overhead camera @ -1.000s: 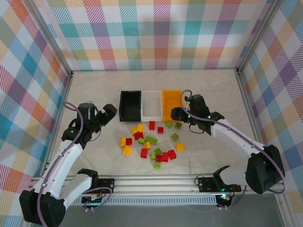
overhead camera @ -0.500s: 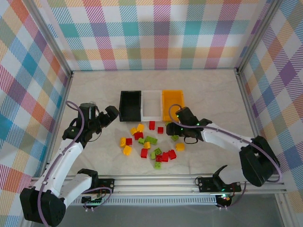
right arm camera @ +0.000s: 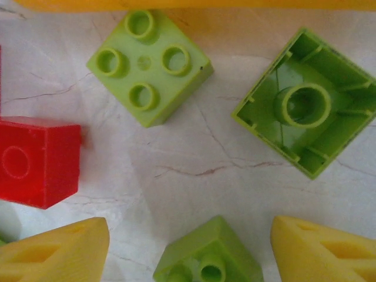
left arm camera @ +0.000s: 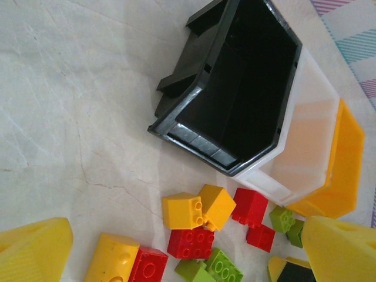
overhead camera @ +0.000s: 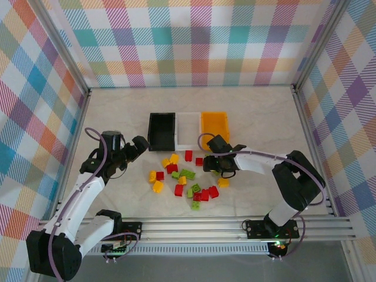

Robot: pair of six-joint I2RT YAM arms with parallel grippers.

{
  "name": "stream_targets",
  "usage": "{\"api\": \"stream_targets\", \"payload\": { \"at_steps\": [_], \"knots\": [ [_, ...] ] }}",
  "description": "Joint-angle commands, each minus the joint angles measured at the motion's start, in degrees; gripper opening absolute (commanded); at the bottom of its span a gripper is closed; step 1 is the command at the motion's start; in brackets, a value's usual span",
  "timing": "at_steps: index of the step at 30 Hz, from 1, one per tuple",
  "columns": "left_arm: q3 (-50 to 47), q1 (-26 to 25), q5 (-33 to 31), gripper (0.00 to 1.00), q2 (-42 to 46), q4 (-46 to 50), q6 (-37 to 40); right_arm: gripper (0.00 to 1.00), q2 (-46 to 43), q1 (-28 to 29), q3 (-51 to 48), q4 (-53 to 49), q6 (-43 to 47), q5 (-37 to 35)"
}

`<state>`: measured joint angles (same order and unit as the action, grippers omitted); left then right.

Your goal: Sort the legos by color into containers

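Right tool part open, empty, straddling green brick on tabletop near orange bin. Risk: closing off-centre tips it, or a finger snags red brick. Left tool wide open, empty.

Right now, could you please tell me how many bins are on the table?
3, in a row beyond the loose bricks: the black bin on the left, the white bin in the middle, the orange-yellow bin on the right. None seems hidden.
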<state>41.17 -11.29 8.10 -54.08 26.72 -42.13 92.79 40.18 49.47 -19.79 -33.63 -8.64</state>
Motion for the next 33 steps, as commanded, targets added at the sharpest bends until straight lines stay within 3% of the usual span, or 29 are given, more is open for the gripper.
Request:
{"api": "stream_targets", "payload": {
  "at_steps": [1, 10, 14, 16, 26, 33],
  "knots": [
    [-0.91, -0.66, 0.79, 1.00, -0.32, -0.17, 1.35, 0.69, 1.51, 0.74, 1.93, -3.10, 0.99, -1.29],
    [-0.11, -0.67, 1.46, 1.00, -1.51, -0.69, 1.49, 0.52, 2.78, 2.40, 1.78, -5.60, 0.08, -0.93],
    [1.16, -0.75, 2.22, 1.00, -2.50, 0.12, 1.71, 0.61, 2.44, 3.29, 1.52, -7.35, -0.24, -1.23],
    [1.28, -0.80, 2.39, 1.00, -2.61, 0.10, 1.74, 0.61, 1.98, 3.73, 1.42, -8.38, 0.05, -1.76],
    [1.70, -0.77, 3.12, 1.00, -3.82, 0.17, 2.05, 0.37, 1.14, 3.85, 1.35, -8.37, 0.16, -2.34],
    [4.92, -0.84, 1.99, 1.00, -6.51, 4.48, 2.54, 0.32, -5.29, 3.56, 6.88, -9.76, 3.59, -6.40]
  ]
}}
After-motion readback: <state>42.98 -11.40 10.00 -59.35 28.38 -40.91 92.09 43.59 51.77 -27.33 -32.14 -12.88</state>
